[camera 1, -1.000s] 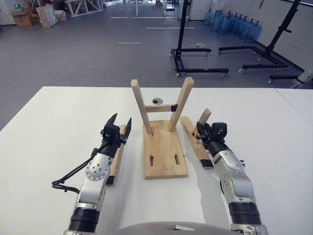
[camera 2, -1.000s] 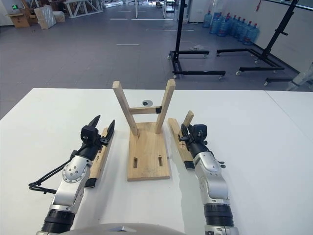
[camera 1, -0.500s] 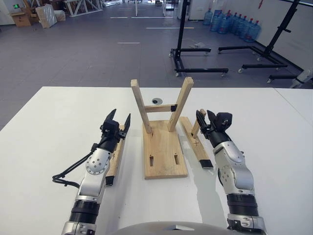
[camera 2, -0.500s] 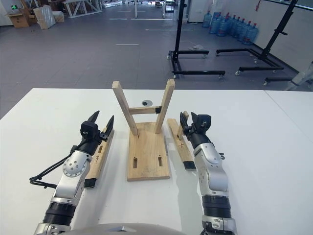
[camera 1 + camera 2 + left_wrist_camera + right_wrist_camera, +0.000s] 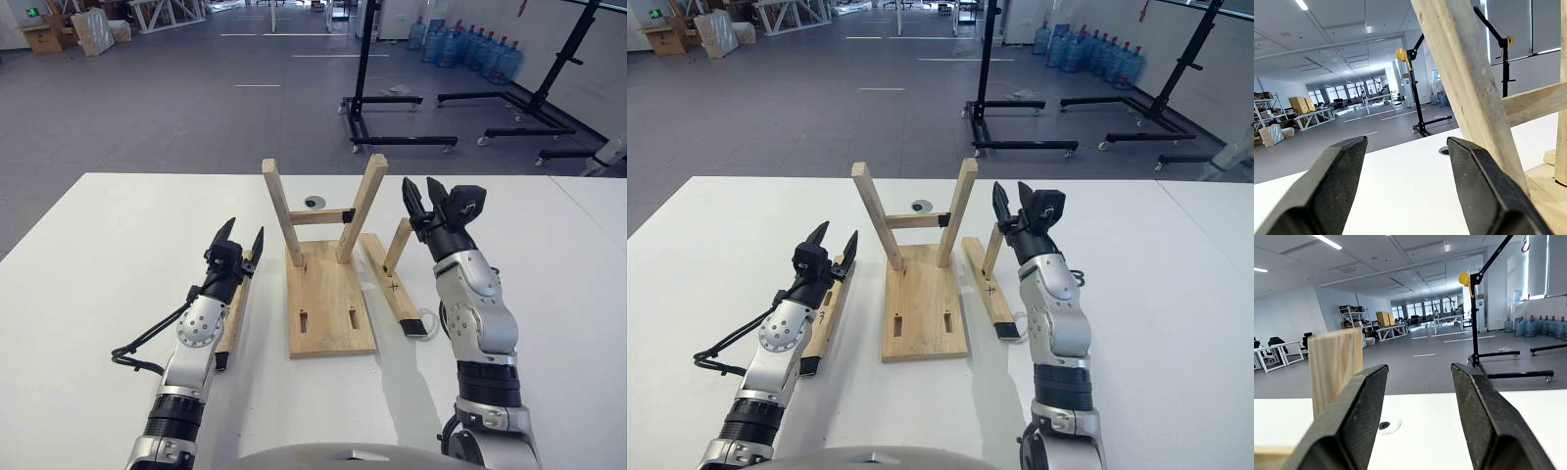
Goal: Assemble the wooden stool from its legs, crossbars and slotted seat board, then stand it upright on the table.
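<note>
The left gripper [image 5: 245,228] gapes empty over a loose leg [image 5: 233,313] at nine o'clock of the slotted seat board [image 5: 330,305], and the right gripper [image 5: 419,183] gapes empty at two o'clock.

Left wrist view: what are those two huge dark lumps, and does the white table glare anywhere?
Left wrist view: the lumps belong to the left gripper; its open fingers sit close to the lens, so they loom large, and ceiling light strips glow bright overhead. Left eye view: the table looks evenly lit, with no glare patch and only soft shadows.
</note>
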Controlling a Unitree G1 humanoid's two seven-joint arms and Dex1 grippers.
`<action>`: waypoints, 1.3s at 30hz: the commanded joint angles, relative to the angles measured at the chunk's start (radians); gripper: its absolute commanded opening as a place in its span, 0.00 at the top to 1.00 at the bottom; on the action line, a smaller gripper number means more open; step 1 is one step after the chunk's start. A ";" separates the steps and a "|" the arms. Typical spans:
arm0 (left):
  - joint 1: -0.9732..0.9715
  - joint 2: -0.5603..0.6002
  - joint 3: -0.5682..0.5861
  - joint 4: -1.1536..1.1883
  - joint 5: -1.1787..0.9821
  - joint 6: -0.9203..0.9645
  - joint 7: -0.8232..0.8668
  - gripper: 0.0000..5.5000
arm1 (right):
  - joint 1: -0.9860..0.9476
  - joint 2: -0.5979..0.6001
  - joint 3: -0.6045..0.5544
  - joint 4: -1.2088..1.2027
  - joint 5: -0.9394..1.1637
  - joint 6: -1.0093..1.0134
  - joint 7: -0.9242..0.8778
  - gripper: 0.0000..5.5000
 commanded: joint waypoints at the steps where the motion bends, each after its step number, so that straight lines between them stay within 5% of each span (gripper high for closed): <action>1: -0.012 -0.009 -0.012 0.022 0.013 -0.016 0.003 0.46 | -0.095 -0.011 0.018 0.018 -0.056 0.056 -0.064 0.57; 7: -0.008 -0.012 -0.016 0.030 0.018 -0.025 0.004 0.46 | -0.168 -0.021 0.031 0.047 -0.108 0.112 -0.110 0.57; 14: 0.013 -0.021 -0.019 0.023 0.019 -0.025 0.010 0.46 | -0.004 -0.022 0.106 0.280 -0.138 0.230 -0.036 0.57; 23: 0.016 -0.023 -0.020 0.028 0.022 -0.023 0.016 0.46 | 0.006 -0.027 0.101 0.249 -0.116 0.268 -0.031 0.57; 39: 0.056 -0.047 -0.027 0.012 0.019 -0.018 0.023 0.46 | -0.007 -0.047 -0.099 0.159 0.002 -0.069 0.008 0.57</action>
